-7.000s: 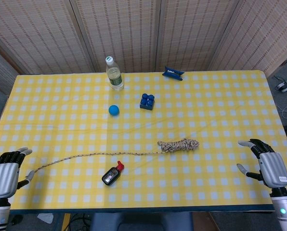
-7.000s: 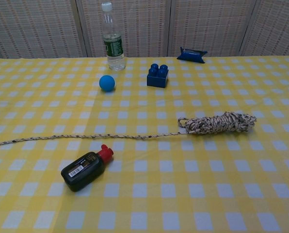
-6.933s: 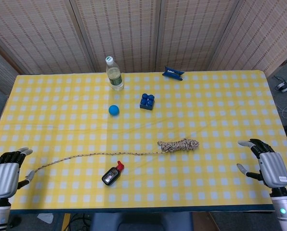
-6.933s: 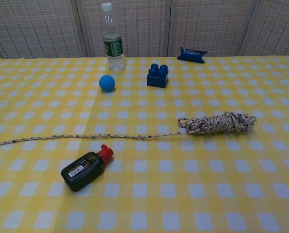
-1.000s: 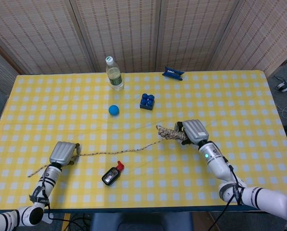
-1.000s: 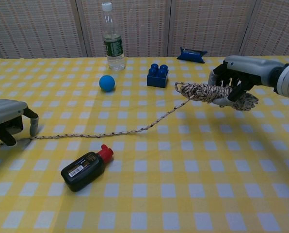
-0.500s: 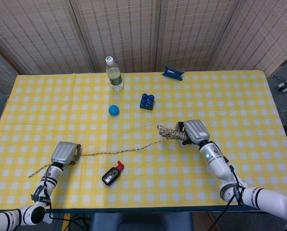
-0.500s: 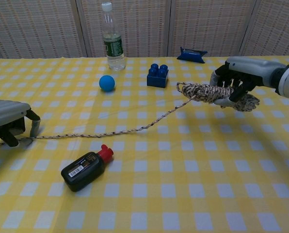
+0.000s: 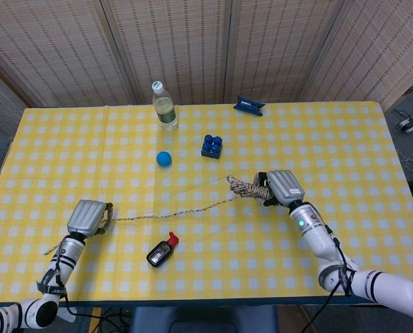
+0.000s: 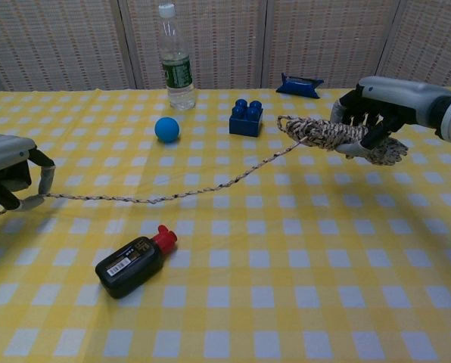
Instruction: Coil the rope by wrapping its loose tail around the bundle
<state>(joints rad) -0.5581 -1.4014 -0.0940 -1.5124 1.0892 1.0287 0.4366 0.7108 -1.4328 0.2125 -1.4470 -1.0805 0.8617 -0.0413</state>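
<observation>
The right hand [image 10: 381, 106] grips the rope bundle [image 10: 339, 138] with its fingers [image 10: 359, 113] curled over the top of the coils. The bundle is lifted clear of the worktop [image 10: 286, 257] and lies roughly level, its far end sticking out beyond the hand. In the head view the same hand [image 9: 283, 187] sits right of centre, with the bundle [image 9: 248, 187] protruding toward the left.

The tail [image 10: 172, 195] leaves the near end of the bundle and runs leftward and down in a shallow sag to the left hand [image 10: 10, 174]. The left fingers [image 10: 42, 180] are curled downward around the tail, which passes under the palm. A short free end [image 9: 54, 246] trails past that hand toward the worktop's near edge. Whether the tail touches the cloth along its middle cannot be told.

Other items on the yellow checked worktop:
- A black bottle [image 10: 131, 265] with a red cap lies on its side, just on the near side of the tail.
- A blue ball [image 10: 166, 129] and a blue brick [image 10: 247, 116] stand beyond the tail, well apart from it.
- A water bottle [image 10: 175, 64] stands upright near the far edge.
- A blue packet [image 10: 300, 85] lies at the far edge, behind the right hand.
</observation>
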